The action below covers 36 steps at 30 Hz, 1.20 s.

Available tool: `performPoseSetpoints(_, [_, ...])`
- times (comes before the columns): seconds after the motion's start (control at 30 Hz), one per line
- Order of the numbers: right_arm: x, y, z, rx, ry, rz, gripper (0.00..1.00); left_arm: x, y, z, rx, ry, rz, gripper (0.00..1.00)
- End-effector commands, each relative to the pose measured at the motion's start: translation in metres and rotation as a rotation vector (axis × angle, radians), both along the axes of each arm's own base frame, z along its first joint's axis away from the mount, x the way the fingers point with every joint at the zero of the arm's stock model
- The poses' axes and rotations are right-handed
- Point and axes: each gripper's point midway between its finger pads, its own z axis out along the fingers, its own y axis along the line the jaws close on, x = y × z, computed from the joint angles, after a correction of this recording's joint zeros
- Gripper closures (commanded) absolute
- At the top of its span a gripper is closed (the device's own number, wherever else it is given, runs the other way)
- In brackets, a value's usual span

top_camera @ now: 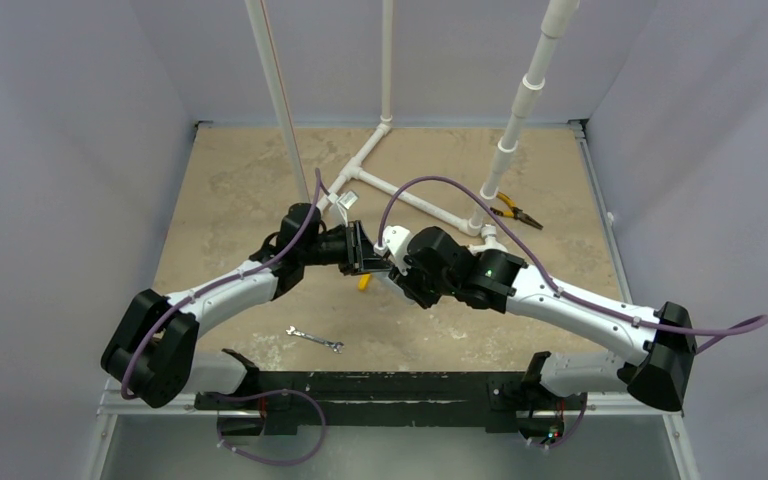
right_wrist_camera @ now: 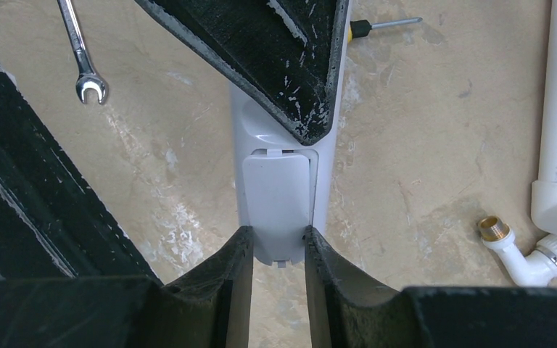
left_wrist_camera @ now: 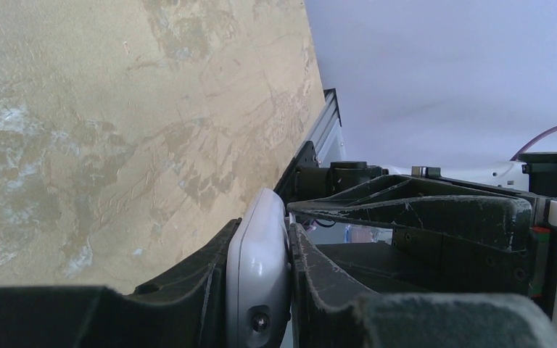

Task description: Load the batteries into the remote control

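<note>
Wrench (top_camera: 315,340) left of remote control (right_wrist_camera: 274,192)

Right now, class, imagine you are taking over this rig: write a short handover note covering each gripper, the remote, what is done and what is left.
The left gripper is shut on the remote control, holding it in the air.
The right gripper pinches the battery cover at the remote's other end.
Done: both arms hold the remote; the cover looks partly slid out, not off.
Left: pull the cover off and load the batteries; none show in any view.
</note>
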Motion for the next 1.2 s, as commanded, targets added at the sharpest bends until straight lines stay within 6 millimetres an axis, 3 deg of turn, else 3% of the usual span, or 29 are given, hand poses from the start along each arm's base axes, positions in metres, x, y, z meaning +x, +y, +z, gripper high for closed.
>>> performPoseSetpoints(0.0, [0.004, 0.002, 0.016, 0.017, -0.040, 0.004, 0.76, 0.004, -0.009, 0.028, -0.057, -0.094, -0.033, 1.00])
performPoseSetpoints(0.93, [0.001, 0.010, 0.028, 0.064, -0.036, 0.019, 0.74, 0.008, -0.005, 0.023, -0.023, -0.101, -0.005, 1.00])
performPoseSetpoints(1.0, [0.000, 0.010, 0.031, 0.078, -0.045, 0.023, 0.69, 0.008, -0.006, 0.023, -0.025, -0.097, -0.007, 1.00])
performPoseSetpoints(1.17, [-0.002, 0.009, 0.034, 0.120, -0.068, 0.037, 0.47, 0.005, -0.007, 0.024, -0.038, -0.095, -0.025, 1.00])
